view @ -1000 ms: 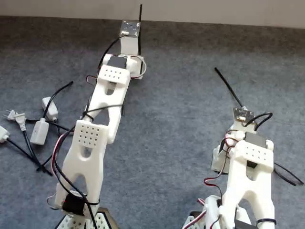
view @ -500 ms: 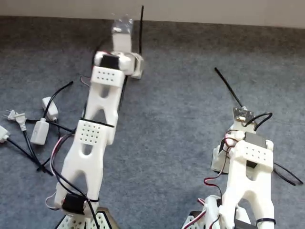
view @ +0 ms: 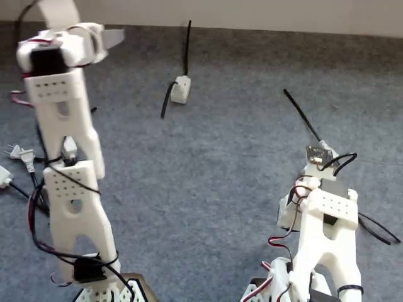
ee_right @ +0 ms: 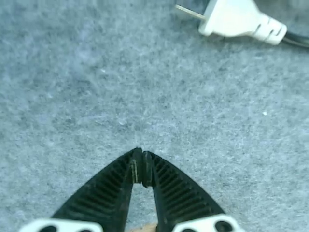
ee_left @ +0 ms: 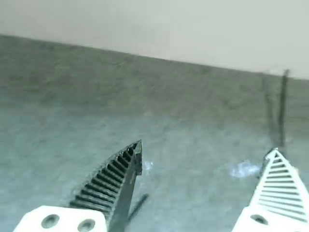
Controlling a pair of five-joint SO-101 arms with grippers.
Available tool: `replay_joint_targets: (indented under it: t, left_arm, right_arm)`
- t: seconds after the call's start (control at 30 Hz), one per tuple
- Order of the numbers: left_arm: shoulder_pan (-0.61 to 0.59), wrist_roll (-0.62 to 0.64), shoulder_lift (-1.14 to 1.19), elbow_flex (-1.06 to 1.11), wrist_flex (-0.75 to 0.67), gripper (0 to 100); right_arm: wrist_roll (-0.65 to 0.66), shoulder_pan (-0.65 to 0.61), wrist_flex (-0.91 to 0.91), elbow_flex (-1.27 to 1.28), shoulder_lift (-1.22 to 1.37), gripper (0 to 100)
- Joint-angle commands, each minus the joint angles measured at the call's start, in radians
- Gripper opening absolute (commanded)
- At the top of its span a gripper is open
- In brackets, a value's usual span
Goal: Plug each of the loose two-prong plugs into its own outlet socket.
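Observation:
My left gripper (ee_left: 206,149) is open and empty, held high above the carpet at the far left, where its arm (view: 60,100) stands raised. A white connector block (view: 181,89) with a black cord lies alone on the carpet at the back centre. A small two-prong plug (view: 19,152) and another white plug end (view: 4,177) lie at the left edge among black cables. My right gripper (ee_right: 142,162) is shut on nothing, low over bare carpet. Just beyond its tips lies a white two-prong plug (ee_right: 236,19).
Grey carpet (view: 220,170) covers the whole floor, with a pale wall along the back. A loose black cable (view: 301,115) runs diagonally behind the right arm (view: 324,220). Open carpet lies between the two arms.
The left arm has lifted and swung to the left, away from the white connector block, which now lies uncovered on the carpet. The right arm has barely moved.

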Motion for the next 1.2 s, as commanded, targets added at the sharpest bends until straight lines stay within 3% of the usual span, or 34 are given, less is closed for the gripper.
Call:
replay_joint_targets:
  t: [0.0, 0.47, 0.8, 1.0, 1.17]
  left_arm:
    - [-0.088, -0.092, -0.084, -0.036, 0.118, 37]
    - [-0.38, -0.192, -0.111, 0.22, 0.18, 37]
    - [-0.49, -0.189, -0.397, 0.789, 0.175, 37]
    - [-0.59, -0.029, -0.452, 0.921, 0.173, 37]
    - [-0.622, -0.006, -0.45, 1.041, 0.173, 37]
  right_arm:
    - [-0.005, 0.004, -0.012, 0.001, -0.007, 0.7]
    - [-0.006, 0.004, -0.012, 0.001, -0.007, 0.7]
    - [-0.008, 0.004, -0.012, 0.002, -0.007, 0.7]
    - [-0.008, 0.004, -0.012, 0.002, -0.007, 0.7]
    - [-0.008, 0.004, -0.012, 0.002, -0.007, 0.7]
